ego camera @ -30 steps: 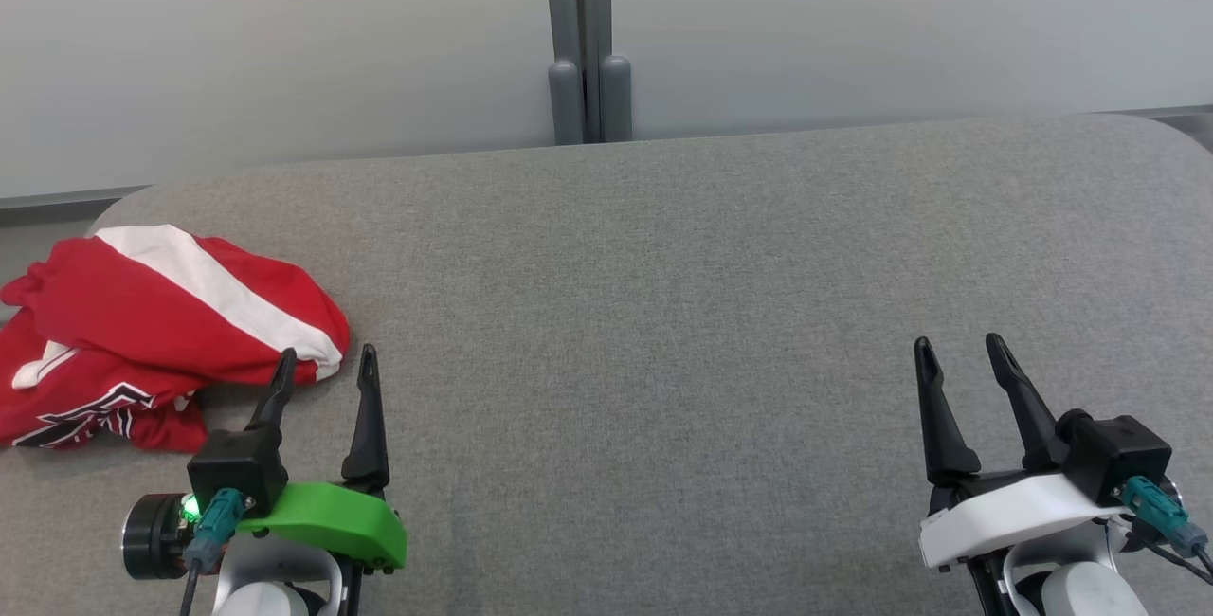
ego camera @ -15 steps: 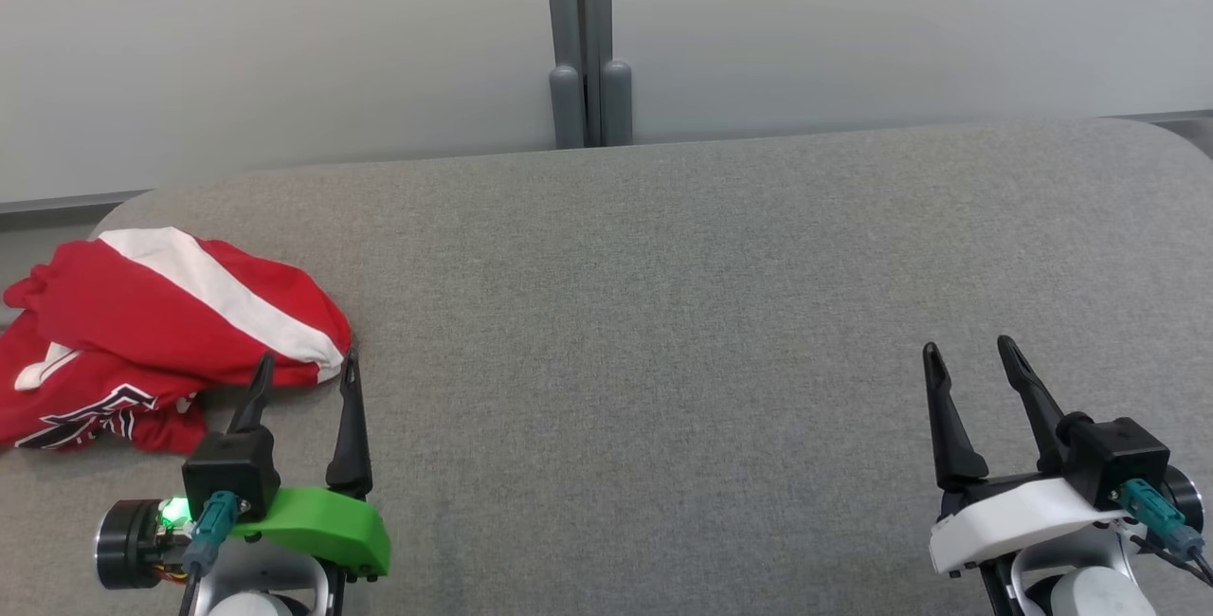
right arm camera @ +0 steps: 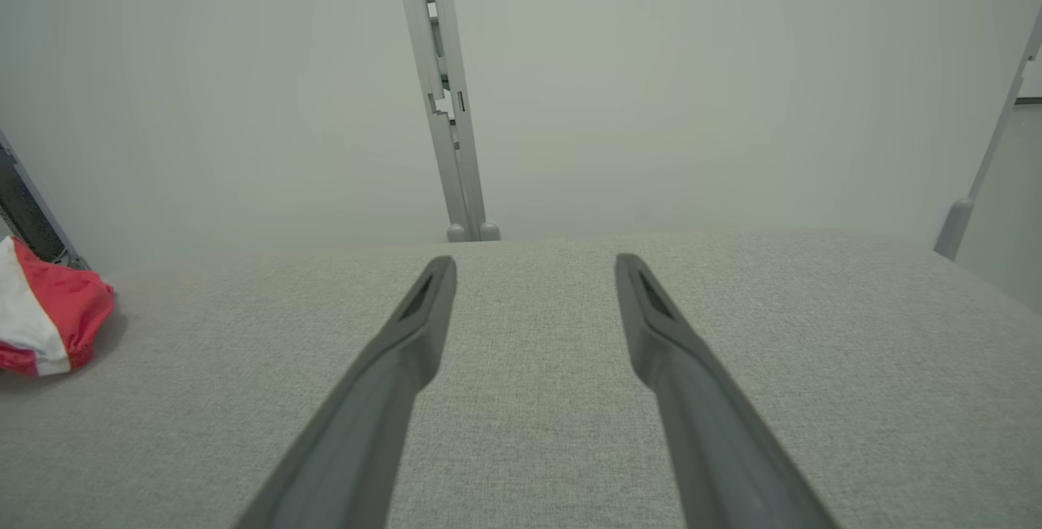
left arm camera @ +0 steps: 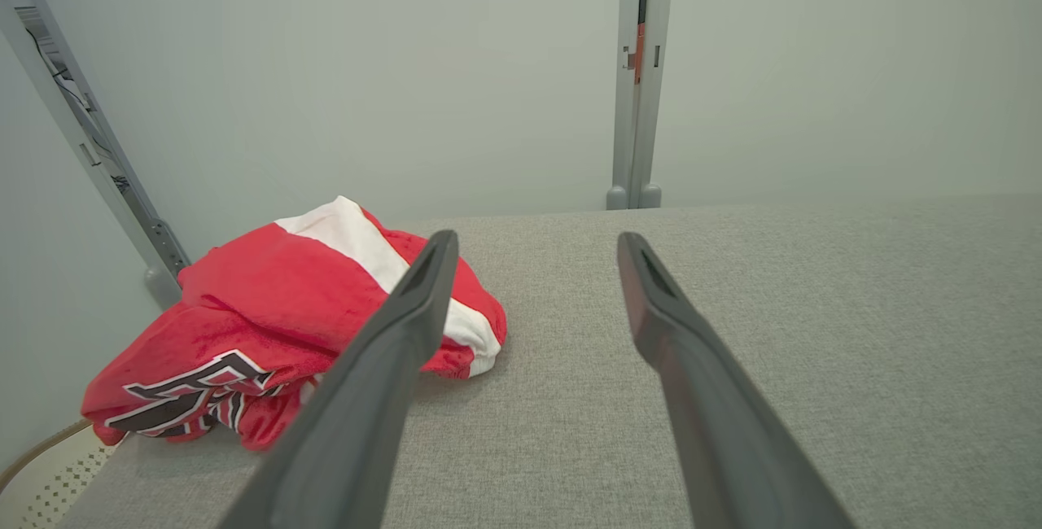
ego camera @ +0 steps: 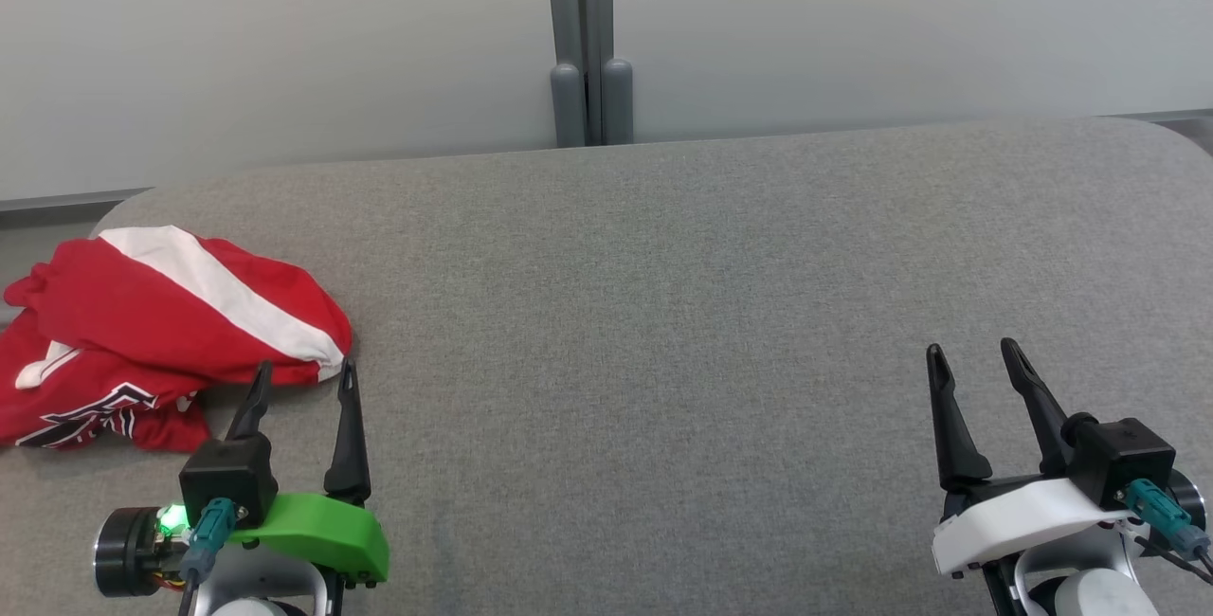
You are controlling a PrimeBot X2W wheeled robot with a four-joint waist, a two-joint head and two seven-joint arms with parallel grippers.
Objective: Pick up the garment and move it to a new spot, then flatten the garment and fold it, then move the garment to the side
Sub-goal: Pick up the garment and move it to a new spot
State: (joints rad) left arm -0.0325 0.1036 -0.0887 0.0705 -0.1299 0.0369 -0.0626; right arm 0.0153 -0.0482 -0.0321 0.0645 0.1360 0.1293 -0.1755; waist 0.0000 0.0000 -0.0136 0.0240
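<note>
Garment [ego camera: 161, 322] and left tool [ego camera: 305, 367] are close together at the left end of the grey worktop [ego camera: 663, 313]. That tool, under a green wrist cover [ego camera: 313, 531], has its two dark fingers spread wide with nothing between them. In the head view the tip of its outer finger overlaps the near edge of the red cloth, and the inner tip stands just beside the white-striped corner; whether either tip touches the fabric cannot be told. In the left wrist view the outer finger crosses in front of the heap and the other points over bare grey surface. The right tool [ego camera: 972, 348], under a white wrist cover [ego camera: 1014, 516], is well apart at the worktop's right end, its fingers likewise spread and empty, pointing across bare surface. The garment lies bunched in a rumpled heap at the far-left edge. It is red, with a broad white stripe across its top and a black-and-white print along its near lower fold, and part of it reaches the worktop's left rim. Beyond the worktop stands a pale wall [ego camera: 284, 47] split by a grey upright post [ego camera: 583, 38].
</note>
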